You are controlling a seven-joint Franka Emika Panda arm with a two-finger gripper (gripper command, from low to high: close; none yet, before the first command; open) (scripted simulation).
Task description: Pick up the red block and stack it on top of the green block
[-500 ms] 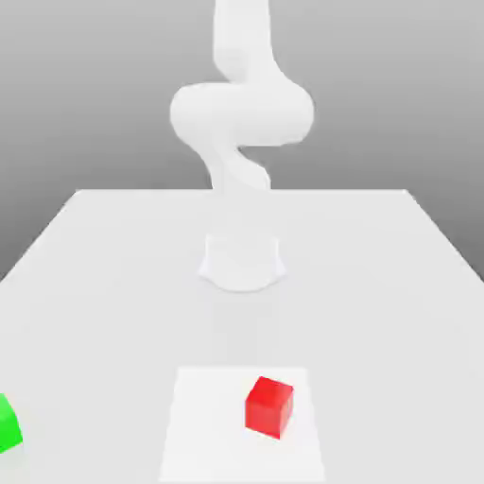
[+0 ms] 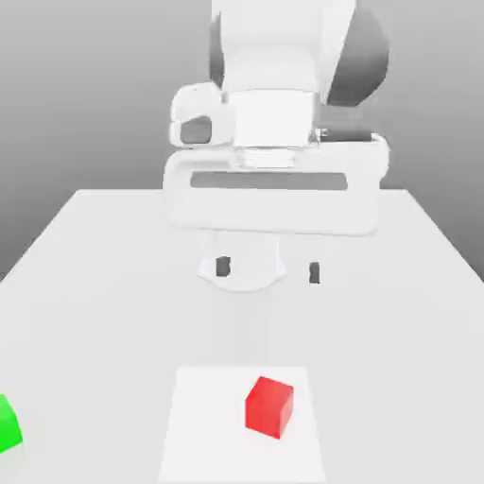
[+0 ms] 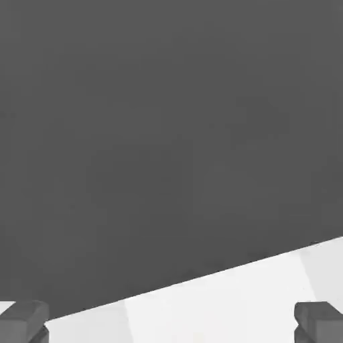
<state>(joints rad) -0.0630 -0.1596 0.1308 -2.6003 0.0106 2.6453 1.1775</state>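
Observation:
The red block (image 2: 269, 406) is a small bright-red cube resting on a paler square patch of the table near the front. The green block (image 2: 8, 423) sits at the exterior view's left edge, partly cut off by the frame. My gripper (image 2: 268, 269) hangs above the table's front part, well above the red block, with its two dark fingertips (image 2: 223, 267) spread wide apart and nothing between them. In the hand view the gripper (image 3: 173, 321) shows both fingertips at the picture's corners, with a grey backdrop and a strip of table.
The white table (image 2: 397, 284) stretches wide around both blocks. The arm's round base (image 2: 243, 265) stands behind the gripper at the table's middle. A pale square patch (image 2: 203, 425) marks the surface under the red block.
The hand has swung forward and down into the exterior view, now covering the arm's upper links. Both blocks have stayed where they were.

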